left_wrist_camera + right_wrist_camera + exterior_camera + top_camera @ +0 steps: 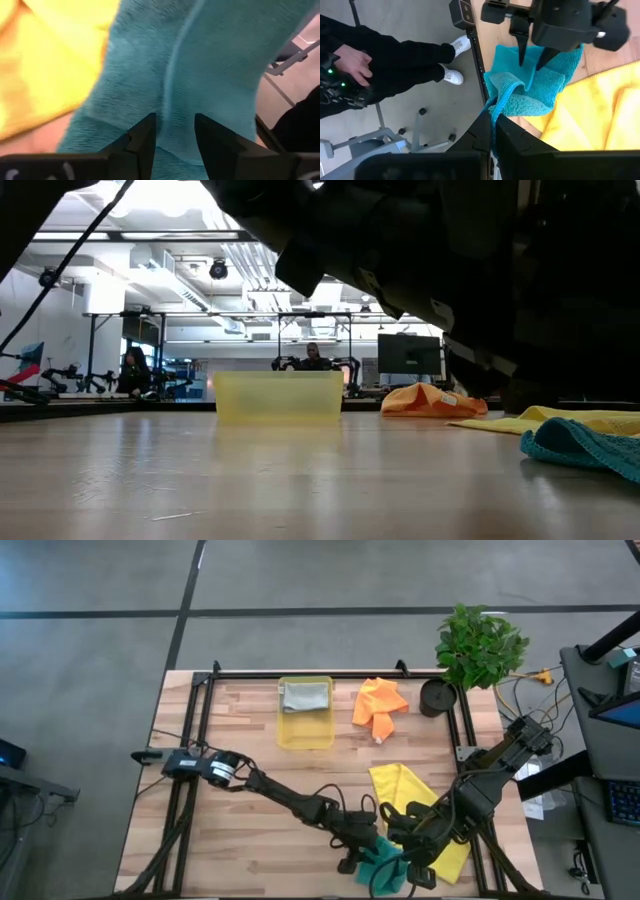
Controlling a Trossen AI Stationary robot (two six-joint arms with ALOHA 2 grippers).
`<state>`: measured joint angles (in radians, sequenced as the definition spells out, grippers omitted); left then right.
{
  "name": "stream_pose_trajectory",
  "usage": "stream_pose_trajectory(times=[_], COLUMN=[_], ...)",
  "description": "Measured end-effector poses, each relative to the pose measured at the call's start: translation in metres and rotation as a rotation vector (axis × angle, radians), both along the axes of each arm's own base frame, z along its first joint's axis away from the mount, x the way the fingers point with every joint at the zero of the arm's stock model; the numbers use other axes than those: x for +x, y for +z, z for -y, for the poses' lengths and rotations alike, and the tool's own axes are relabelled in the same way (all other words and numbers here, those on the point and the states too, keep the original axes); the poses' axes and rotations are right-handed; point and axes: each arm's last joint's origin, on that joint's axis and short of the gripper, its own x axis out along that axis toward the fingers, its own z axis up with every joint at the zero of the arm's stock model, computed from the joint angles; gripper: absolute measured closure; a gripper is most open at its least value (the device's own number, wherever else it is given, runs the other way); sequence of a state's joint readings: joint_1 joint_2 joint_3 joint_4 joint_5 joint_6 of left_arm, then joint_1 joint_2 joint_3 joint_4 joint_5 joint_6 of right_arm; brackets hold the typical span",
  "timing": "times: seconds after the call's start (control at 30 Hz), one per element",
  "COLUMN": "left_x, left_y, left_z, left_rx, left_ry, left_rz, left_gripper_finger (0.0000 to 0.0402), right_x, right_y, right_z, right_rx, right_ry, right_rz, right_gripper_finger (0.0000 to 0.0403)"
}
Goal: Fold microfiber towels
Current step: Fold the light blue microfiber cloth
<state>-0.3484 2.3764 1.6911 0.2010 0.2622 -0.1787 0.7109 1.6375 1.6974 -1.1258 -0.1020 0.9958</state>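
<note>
Teal terry cloth lies at the near edge of the wooden desk (250, 840) in the high view: the teal towel (383, 862) sits bunched between both grippers, touching the yellow towel (420, 805) spread beside it. The left gripper (362, 858) reaches in from the left, the right gripper (412, 865) from the right. Farther back, the orange towel (379, 704) lies crumpled near a black pot (437, 697) holding a green plant (480, 645), and the grey towel (306, 696) rests folded inside the translucent yellow tray (305, 735).

Low view: the tray (278, 396) stands mid-desk, the orange towel (432, 400) to its right, then the yellow towel (580, 420) and the teal towel (580, 445) nearest.

Left wrist view: the left fingers (145, 142) stand partly apart over the teal towel (210, 75), not clamped on it.

Right wrist view: the right fingers (479, 134) are closed, pinching a raised corner of the teal towel (540, 87). A person's hand (352, 60) shows beyond the desk edge.
</note>
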Motion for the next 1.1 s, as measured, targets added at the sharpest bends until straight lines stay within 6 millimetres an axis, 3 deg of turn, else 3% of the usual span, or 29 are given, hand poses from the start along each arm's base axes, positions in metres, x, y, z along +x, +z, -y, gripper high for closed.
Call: stream_pose_trajectory(times=[0.2, 0.4, 0.5, 0.63, 0.7, 0.9, 1.1], left_x=[0.009, 0.012, 0.011, 0.006, 0.003, -0.019, -0.056], left_y=[-0.020, -0.021, -0.020, -0.016, -0.010, 0.031, 0.103], left_z=[0.015, 0.016, 0.016, 0.014, 0.013, -0.003, -0.029], left_rx=[-0.047, -0.062, -0.058, -0.031, -0.001, 0.188, 0.363], left_ry=[-0.024, -0.018, -0.017, -0.028, -0.038, -0.005, 0.041], left_rz=[-0.061, -0.075, -0.086, -0.141, -0.160, -0.243, -0.285], left_gripper_finger=[0.0281, 0.0285, 0.0314, 0.0386, 0.0394, 0.0401, 0.0401], right_x=[0.001, 0.000, -0.001, -0.001, -0.001, -0.001, -0.004], right_y=[0.001, 0.001, 0.002, 0.002, 0.002, 0.000, -0.008], right_z=[0.000, -0.001, -0.002, -0.002, -0.002, 0.000, 0.005], right_rx=[0.009, 0.026, 0.028, 0.024, 0.016, -0.074, -0.208], right_ry=[-0.008, -0.044, -0.037, -0.030, -0.014, -0.003, 0.030], right_rz=[0.003, -0.013, -0.011, -0.006, 0.002, 0.055, 0.072], right_gripper_finger=[0.0394, 0.0394, 0.0394, 0.0394, 0.0394, 0.0394, 0.0394])
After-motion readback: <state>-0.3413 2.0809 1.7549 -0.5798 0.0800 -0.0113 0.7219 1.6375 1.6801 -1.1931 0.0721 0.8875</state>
